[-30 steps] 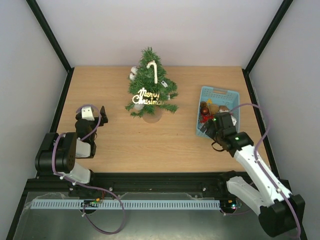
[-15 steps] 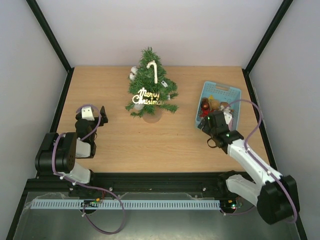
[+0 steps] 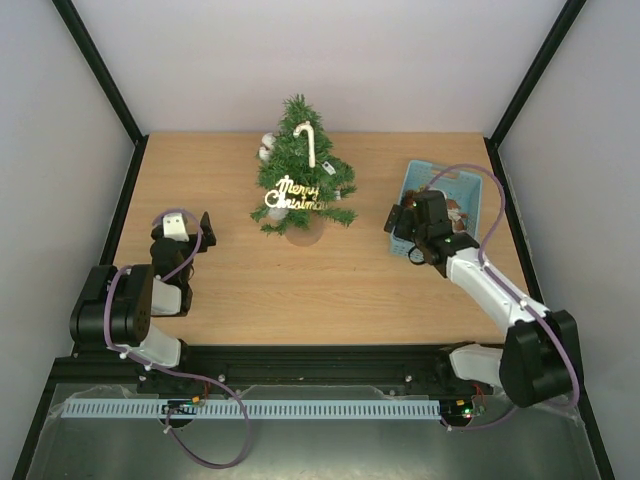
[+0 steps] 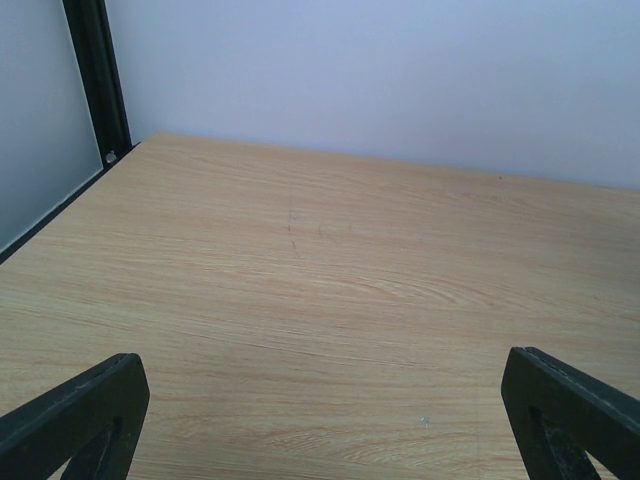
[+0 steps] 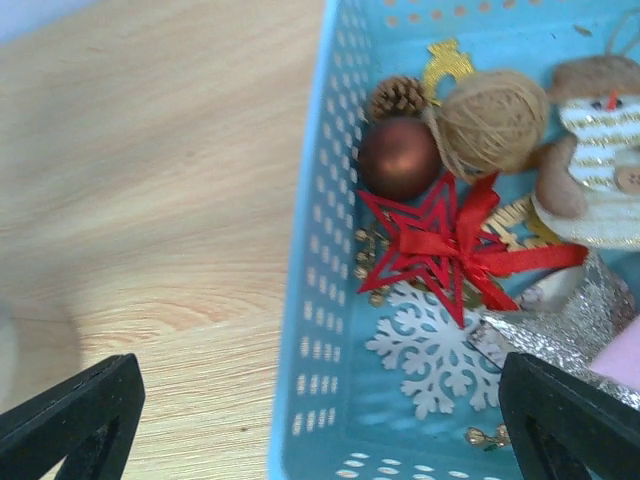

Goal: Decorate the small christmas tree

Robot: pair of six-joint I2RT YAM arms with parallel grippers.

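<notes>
The left gripper [image 4: 320, 410] is kept at the 9 o'clock side of the light wooden table [image 3: 330, 290]. Its black fingers [image 4: 80, 410] are spread wide and nothing is held between them; only bare wood is shown in the left wrist view.

The small christmas tree [image 3: 300, 180], a miniature artificial one with bushy dark-green needle branches, is found at about 12 o'clock from the table's middle, toward the back wall. It is stood upright on its small round tan base [image 3: 305, 233], so its long axis is set vertical and its tip is pointed straight up. A plain cream-white candy cane [image 3: 308, 140] is hung near the top. A gold "Merry Christmas" sign [image 3: 292, 193] is spread across the lower branches. Pale silvery ornaments [image 3: 266, 147] are seen at the tree's 10 o'clock edge.

At 3 o'clock from the tree, well apart from it, a light-blue perforated plastic basket [image 3: 465, 187] is placed. Its near-left part is hidden in the top view by the right arm. The right gripper [image 5: 320, 400] is held above the basket's 9 o'clock wall with its fingers wide apart and empty.

Inside the basket, a glossy brown-red bauble [image 5: 398, 158] is pressed against that wall, touched by a small pine cone [image 5: 398, 97] at 12 o'clock and a tan twine ball [image 5: 490, 122] at 2 o'clock. A red star with a ribbon [image 5: 440, 240] is laid over a white snowflake [image 5: 435, 355]. A fabric snowman [image 5: 600, 160] is seen at the 3 o'clock side.
</notes>
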